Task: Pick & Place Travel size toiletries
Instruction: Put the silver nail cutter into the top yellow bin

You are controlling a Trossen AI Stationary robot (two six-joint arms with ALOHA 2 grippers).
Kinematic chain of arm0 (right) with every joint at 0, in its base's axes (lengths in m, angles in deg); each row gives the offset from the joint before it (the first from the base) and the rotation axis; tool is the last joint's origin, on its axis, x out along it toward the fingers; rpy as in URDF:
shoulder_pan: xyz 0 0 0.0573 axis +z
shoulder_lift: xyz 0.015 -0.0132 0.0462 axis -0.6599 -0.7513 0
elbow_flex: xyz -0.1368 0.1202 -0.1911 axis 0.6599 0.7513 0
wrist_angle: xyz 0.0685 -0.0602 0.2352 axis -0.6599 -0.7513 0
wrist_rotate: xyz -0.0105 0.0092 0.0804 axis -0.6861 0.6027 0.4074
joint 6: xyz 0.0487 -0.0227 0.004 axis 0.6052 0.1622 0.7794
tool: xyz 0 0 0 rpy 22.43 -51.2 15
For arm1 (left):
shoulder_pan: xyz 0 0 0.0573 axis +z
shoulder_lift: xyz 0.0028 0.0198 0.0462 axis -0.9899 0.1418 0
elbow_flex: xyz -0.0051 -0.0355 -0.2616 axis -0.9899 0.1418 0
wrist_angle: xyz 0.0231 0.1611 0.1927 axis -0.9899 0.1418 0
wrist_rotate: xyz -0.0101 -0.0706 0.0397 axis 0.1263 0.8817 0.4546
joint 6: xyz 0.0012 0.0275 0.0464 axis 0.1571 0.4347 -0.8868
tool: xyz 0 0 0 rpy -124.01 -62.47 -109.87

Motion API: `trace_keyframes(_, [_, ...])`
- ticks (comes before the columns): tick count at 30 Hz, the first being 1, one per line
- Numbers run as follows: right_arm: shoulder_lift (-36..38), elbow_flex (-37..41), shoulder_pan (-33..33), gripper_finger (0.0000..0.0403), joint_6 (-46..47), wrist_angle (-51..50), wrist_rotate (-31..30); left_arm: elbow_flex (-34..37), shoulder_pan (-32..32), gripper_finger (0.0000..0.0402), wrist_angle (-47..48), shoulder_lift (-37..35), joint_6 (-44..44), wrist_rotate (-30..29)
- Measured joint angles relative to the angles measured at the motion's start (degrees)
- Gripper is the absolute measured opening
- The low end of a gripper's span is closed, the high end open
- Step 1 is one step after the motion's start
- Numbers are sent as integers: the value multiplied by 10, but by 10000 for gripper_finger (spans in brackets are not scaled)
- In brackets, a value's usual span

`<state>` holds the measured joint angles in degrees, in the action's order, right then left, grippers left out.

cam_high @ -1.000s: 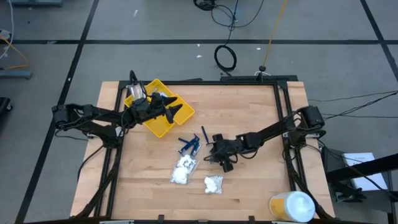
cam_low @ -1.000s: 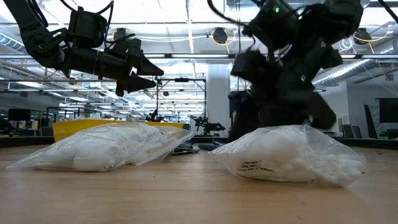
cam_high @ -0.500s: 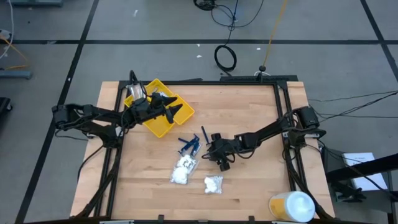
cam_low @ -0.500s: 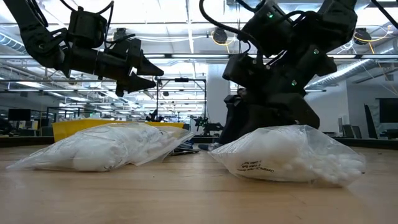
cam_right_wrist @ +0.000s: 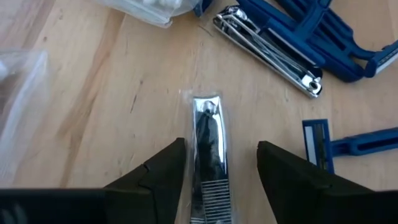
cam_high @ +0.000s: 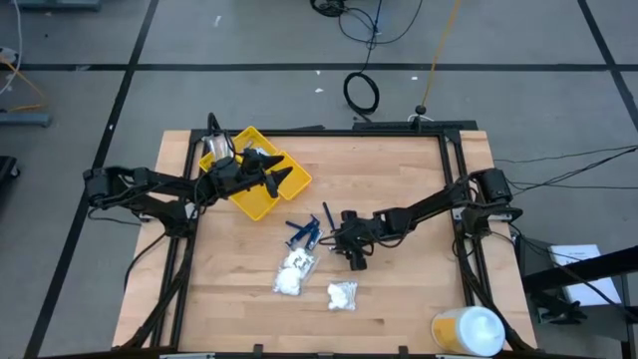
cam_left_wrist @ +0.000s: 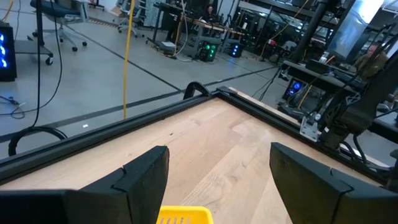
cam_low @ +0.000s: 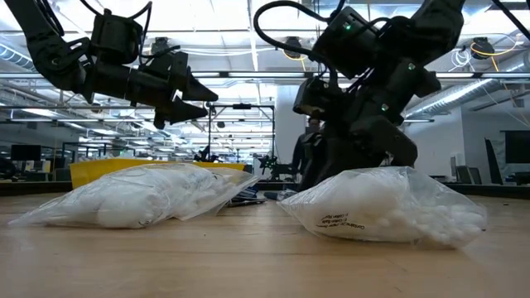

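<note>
My right gripper (cam_right_wrist: 221, 158) is open low over the table's middle (cam_high: 341, 239). Its fingers stand on either side of a silvery nail clipper in a clear packet (cam_right_wrist: 209, 146), which lies flat on the wood. I cannot tell whether they touch it. Beyond it lie a second clipper (cam_right_wrist: 267, 50) and dark blue razor sticks (cam_right_wrist: 311, 28) (cam_high: 304, 231). Two clear bags of white fluffy lumps (cam_high: 294, 271) (cam_high: 342, 294) rest nearer the near edge. My left gripper (cam_left_wrist: 217, 168) hangs open and empty above the yellow tray (cam_high: 261, 197).
The yellow compartment tray (cam_left_wrist: 180, 215) sits at the far left of the table. A large white-and-yellow round container (cam_high: 469, 331) stands at the near right corner. A black frame (cam_high: 454, 160) rims the table. Bare wood lies far and right of the toiletries.
My right gripper has moved down a little, closer to the table top. The left arm and the items on the table have kept still.
</note>
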<state>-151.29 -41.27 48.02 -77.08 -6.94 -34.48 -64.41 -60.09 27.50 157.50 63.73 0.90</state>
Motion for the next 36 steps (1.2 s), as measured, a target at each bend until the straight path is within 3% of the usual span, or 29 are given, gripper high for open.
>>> trace_keyframes(6, [3, 0, 0, 149, -1, -34, 3, 0, 0, 271, 2, 0, -3, 0])
trace_keyframes(17, [17, 1, -9, 43, -18, -6, 25, 0, -1, 271, 3, 0, -5, 3])
trace_keyframes(22, [64, 6, -16, 42, -28, 14, 40, 0, -18, 271, 1, 0, -47, 30])
trace_keyframes(27, [115, 25, -16, 42, -74, 128, 41, 0, -57, 271, -7, 0, -128, 31])
trace_keyframes(36, [130, 164, -45, 42, -73, 602, 42, -24, -139, 271, -7, 0, -242, 72])
